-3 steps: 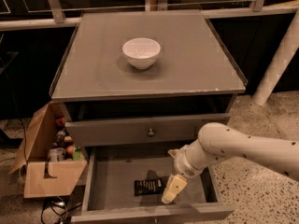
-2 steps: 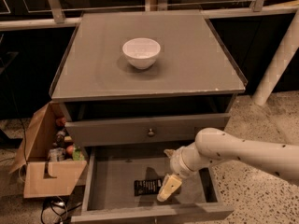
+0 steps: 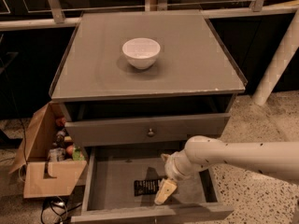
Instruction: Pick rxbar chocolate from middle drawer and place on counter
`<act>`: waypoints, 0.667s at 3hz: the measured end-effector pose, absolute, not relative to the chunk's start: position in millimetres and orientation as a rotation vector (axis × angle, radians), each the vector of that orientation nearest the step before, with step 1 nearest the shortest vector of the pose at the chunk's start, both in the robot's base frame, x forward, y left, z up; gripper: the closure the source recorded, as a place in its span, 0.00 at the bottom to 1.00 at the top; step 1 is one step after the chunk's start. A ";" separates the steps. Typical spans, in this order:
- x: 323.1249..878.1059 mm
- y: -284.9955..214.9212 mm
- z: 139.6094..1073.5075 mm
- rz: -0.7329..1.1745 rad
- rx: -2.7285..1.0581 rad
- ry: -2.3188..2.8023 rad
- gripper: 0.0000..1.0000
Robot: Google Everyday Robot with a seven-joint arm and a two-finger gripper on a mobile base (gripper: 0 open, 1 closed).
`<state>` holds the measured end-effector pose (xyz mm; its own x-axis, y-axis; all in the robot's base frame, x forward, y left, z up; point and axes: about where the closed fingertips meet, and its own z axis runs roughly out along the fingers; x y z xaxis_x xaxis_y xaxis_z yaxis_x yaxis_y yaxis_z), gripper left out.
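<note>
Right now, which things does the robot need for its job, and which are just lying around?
For the job: rxbar chocolate in the middle drawer; counter; pincer, down in that drawer by the bar.
Just lying about: white bowl on the counter; cardboard box on the floor.

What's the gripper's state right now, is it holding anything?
Gripper: down in the middle drawer, at the right end of the rxbar chocolate; open, holding nothing.

Your gripper (image 3: 166, 191) hung in the open middle drawer (image 3: 112, 181), its left floor bare; a white bowl (image 3: 141, 52) blocked the tabletop's (image 3: 196, 64) centre.
</note>
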<state>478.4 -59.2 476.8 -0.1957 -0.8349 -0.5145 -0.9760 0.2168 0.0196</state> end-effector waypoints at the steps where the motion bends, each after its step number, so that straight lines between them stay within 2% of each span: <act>1: 476.0 -56.0 468.4 0.495 -1.684 2.104 0.00; 2: 481.5 -48.7 453.1 0.499 -1.676 2.105 0.00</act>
<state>481.5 -48.7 453.1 -0.1991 -0.8320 -0.5178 -0.9759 0.2163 0.0277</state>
